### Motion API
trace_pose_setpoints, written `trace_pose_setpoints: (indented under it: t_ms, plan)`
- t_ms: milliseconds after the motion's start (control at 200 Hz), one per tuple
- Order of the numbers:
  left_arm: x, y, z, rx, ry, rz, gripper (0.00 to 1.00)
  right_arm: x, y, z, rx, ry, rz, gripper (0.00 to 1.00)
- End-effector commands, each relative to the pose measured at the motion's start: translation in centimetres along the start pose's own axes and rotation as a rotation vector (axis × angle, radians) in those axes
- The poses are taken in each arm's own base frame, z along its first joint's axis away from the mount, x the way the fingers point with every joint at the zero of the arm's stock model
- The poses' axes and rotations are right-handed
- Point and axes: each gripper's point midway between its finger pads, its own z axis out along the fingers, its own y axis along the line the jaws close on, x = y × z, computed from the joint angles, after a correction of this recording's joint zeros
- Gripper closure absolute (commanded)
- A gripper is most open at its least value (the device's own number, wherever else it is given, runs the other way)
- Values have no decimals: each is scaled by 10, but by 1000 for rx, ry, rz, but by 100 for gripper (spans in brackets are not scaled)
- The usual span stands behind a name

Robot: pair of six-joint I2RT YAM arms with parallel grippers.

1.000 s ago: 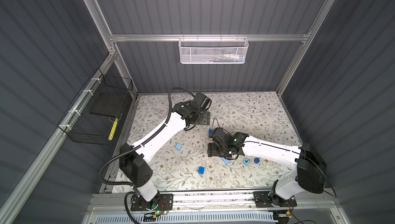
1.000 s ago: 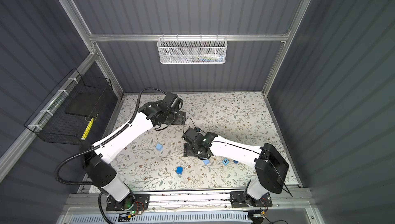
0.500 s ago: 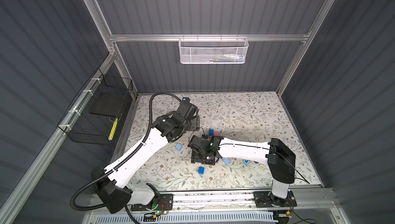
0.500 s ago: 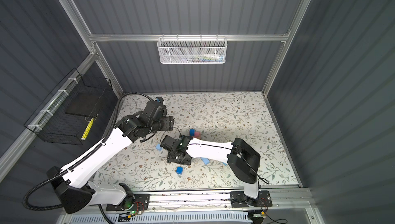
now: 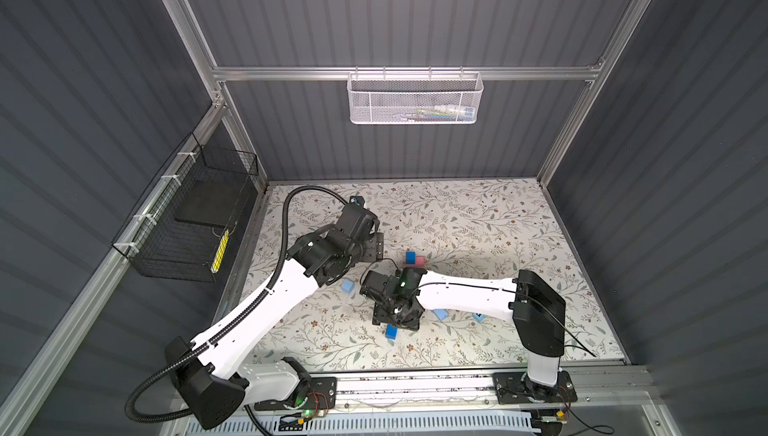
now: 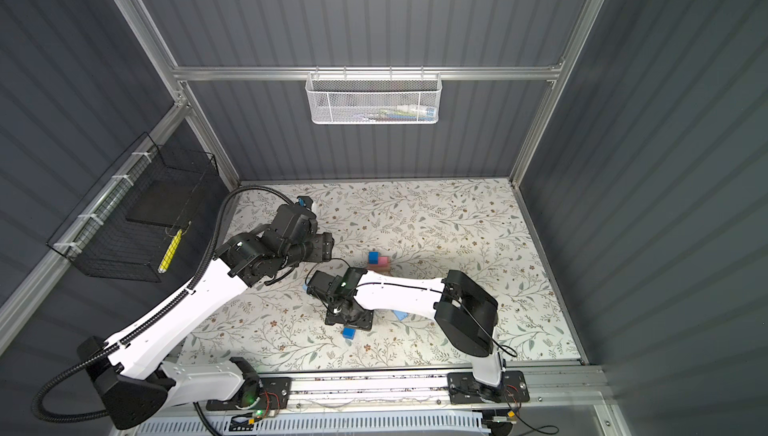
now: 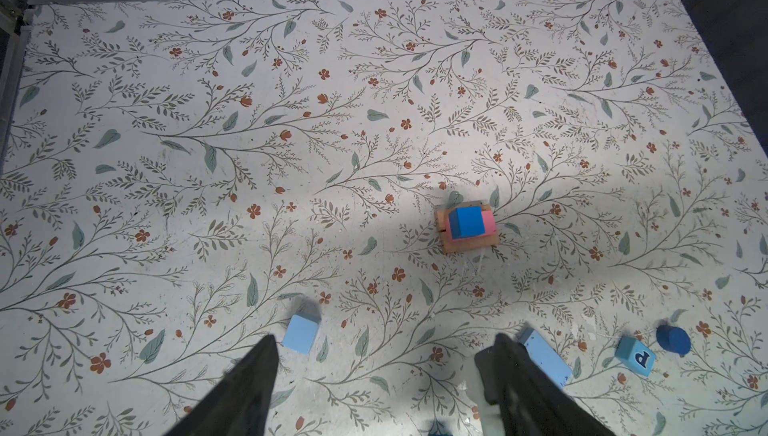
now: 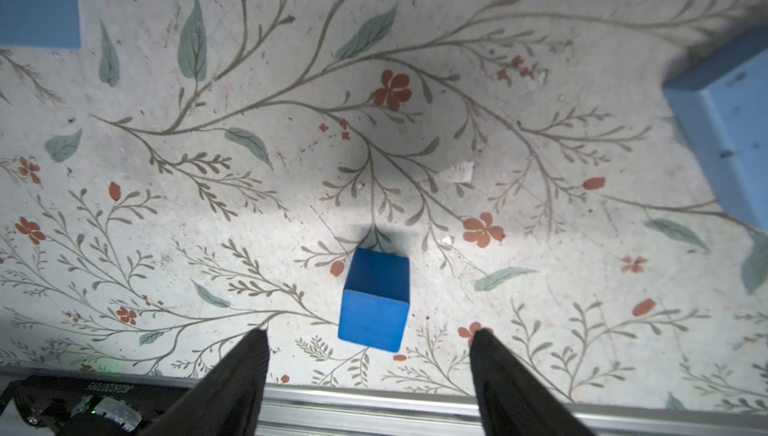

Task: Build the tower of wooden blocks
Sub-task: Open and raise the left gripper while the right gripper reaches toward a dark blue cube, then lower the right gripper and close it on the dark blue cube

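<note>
- Since one second ago the right gripper (image 8: 369,333) has travelled away from the light blue bar (image 5: 439,314) toward the front rail, and it now hangs above the loose dark blue cube (image 8: 376,301). The left gripper (image 7: 384,338) has drawn back a little toward the front and its own side.
- Right gripper: the two fingers are spread wide. The loose dark blue cube lies on the table (image 7: 249,122) just ahead of the fingertips, in line with the gap, and neither finger touches it.
- Left gripper: its fingers are spread as well, with nothing between them. It hangs well above the table.
- The wood block tower (image 7: 467,230) stands near the middle of the table: tan bars (image 7: 465,247) at the bottom, a pink bar (image 7: 489,222) on them and a second dark blue cube (image 7: 467,222) on top.
- Loose pieces lie apart from the tower: a plain light blue cube (image 7: 301,332), a lettered light blue cube (image 7: 636,357) and, just beside it, a dark blue cylinder (image 7: 673,340).
</note>
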Motion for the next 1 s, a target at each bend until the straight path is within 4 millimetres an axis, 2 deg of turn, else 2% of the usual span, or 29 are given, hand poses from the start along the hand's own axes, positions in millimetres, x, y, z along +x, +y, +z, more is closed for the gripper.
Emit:
trace_pose_setpoints:
  t_ms: [0,265,760,995]
  plan:
    - [-2,0,-8,12,-19,16,19,9,-8,5,63,47,5,22]
    - [2,2,-11,19,-20,17,18,15,-8,13,68,93,2,24]
    - [2,4,-15,19,-30,21,17,18,-11,26,54,142,26,44]
    - [4,5,-14,16,-27,27,17,19,-7,35,54,172,17,48]
